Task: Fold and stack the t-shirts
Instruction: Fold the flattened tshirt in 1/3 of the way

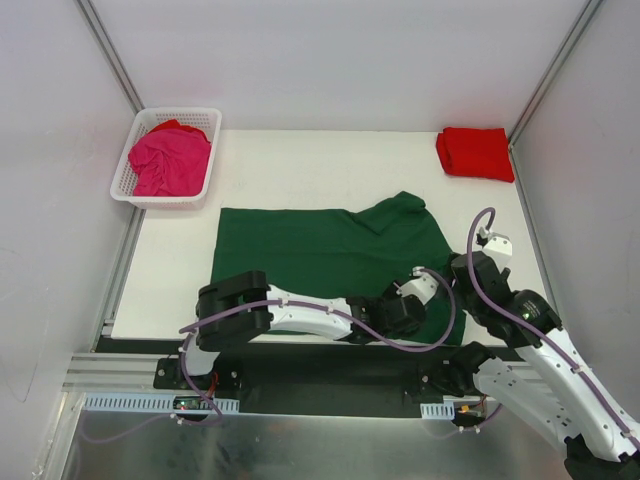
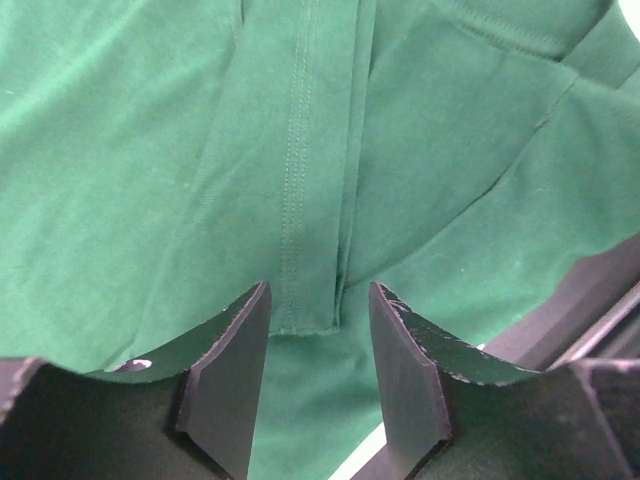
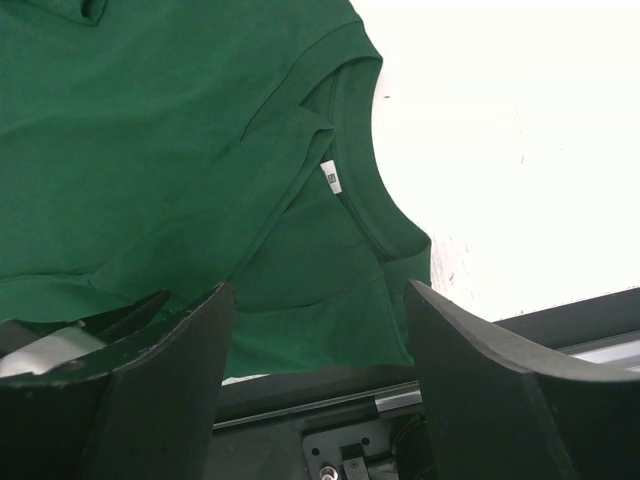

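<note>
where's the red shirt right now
In the top view, one red t-shirt lies folded at the far right corner of the table, by the right wall, beyond and apart from the spread green t-shirt; another red one is in the basket.

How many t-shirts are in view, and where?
4: green t-shirt spread in the centre, red t-shirt folded at the far right corner, pink t-shirt and another red one in the basket; others may hide beneath them.

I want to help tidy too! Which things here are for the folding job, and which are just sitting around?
For the job:
- green t-shirt, spread out on the table
- red t-shirt, folded at the far right corner
- pink t-shirt and another red one, bunched up in the white basket

Just there:
- white basket, only holding the pink t-shirt and a red one
- table, just underneath everything
</note>
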Controlling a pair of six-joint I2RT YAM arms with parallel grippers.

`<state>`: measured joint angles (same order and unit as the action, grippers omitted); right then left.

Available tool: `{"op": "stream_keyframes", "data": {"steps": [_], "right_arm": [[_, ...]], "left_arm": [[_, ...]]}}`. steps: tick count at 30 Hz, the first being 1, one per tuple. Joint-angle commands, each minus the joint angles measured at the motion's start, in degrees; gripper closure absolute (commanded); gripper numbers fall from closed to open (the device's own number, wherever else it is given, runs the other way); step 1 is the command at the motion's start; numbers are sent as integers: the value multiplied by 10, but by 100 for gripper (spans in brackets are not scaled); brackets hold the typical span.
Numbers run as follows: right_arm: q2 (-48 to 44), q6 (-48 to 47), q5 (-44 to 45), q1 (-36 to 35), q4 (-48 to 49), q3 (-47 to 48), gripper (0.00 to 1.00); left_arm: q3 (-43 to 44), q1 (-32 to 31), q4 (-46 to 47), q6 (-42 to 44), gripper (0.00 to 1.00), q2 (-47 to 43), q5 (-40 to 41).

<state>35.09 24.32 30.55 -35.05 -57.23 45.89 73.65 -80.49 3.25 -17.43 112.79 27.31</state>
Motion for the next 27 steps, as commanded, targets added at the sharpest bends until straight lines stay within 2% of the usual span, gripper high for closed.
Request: {"op": "stream_keyframes", "data": {"steps": [1,11,18,21,25,26,27], "right_arm": [[-3,-11,-5,5,4,2,28],[-13,-12,-6,8,-2,-2,28],[-14,-11,-6,11,-4,-2,28],[-14,-12,-7,11,-4,-2,28],[-15,-12,-7,12,-2,-2,28],[-16,-12,-7,11,-3,-3,28],[-16,-12,-7,12,-3,-3,28]], "left_arm": [[4,8,19,21,56,21,3],[-4,12,22,19,59,37,5],[-13,13,21,15,67,38,3],[-17,13,21,12,75,35,3],[-18,13,21,10,93,34,4],[-18,12,21,11,100,34,4],[-17,13,21,11,100,34,4]]}}
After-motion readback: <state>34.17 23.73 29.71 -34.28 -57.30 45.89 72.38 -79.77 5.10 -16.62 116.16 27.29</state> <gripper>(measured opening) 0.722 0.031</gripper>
